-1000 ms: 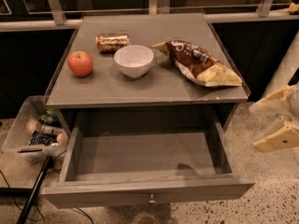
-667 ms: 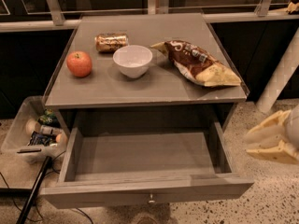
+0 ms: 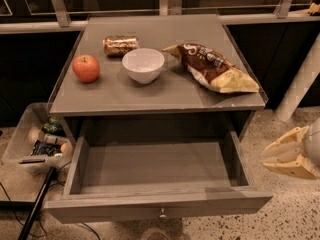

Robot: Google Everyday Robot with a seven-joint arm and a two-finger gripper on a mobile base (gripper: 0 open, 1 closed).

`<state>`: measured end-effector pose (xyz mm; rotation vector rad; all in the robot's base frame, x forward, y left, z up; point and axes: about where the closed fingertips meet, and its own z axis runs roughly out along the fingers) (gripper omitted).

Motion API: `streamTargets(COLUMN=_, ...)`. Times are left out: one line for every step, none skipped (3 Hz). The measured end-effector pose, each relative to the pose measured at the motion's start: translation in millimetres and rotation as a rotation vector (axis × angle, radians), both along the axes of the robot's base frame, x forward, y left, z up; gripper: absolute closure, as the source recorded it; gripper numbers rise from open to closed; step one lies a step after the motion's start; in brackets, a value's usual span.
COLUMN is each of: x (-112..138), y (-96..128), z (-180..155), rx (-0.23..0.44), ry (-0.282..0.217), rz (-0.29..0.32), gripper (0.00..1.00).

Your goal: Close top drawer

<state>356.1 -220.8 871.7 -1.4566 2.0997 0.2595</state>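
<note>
The top drawer (image 3: 150, 204) of the grey-brown cabinet stands pulled far out toward me and is empty inside. Its flat front faces me at the bottom of the view, with a small metal knob (image 3: 162, 214) at the centre. My gripper (image 3: 265, 159) is at the right edge, just off the drawer's right front corner and apart from it. Its cream fingers (image 3: 287, 141) point left toward the drawer, are spread, and hold nothing. The lower drawers are hidden below the open one.
On the cabinet top (image 3: 110, 101) lie a red apple (image 3: 86, 68), a can on its side (image 3: 120, 45), a white bowl (image 3: 143, 65) and a chip bag (image 3: 215, 69). A clear bin of items (image 3: 37, 146) sits on the floor at left. A white post (image 3: 300, 84) stands at right.
My gripper has moved down and slightly left, closer to the drawer's right front corner. The drawer and the things on top have not moved.
</note>
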Motion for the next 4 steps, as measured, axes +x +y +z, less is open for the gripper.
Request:
streamTargets(x=-1.0, y=10.2, z=-9.3, rx=0.022, ry=-0.005, rz=-0.007, gripper=1.0)
streamTargets(x=1.9, y=36.5, z=-44.9, rx=0.056, ry=0.02, rz=-0.043, gripper=1.0)
streamTargets(x=5.0, y=54.1, z=-87.2, rx=0.078, ry=0.022, rz=-0.099, gripper=1.0)
streamTargets(x=1.8, y=60.8, z=-124.1, rx=0.054, ry=-0.003, rz=-0.144, gripper=1.0)
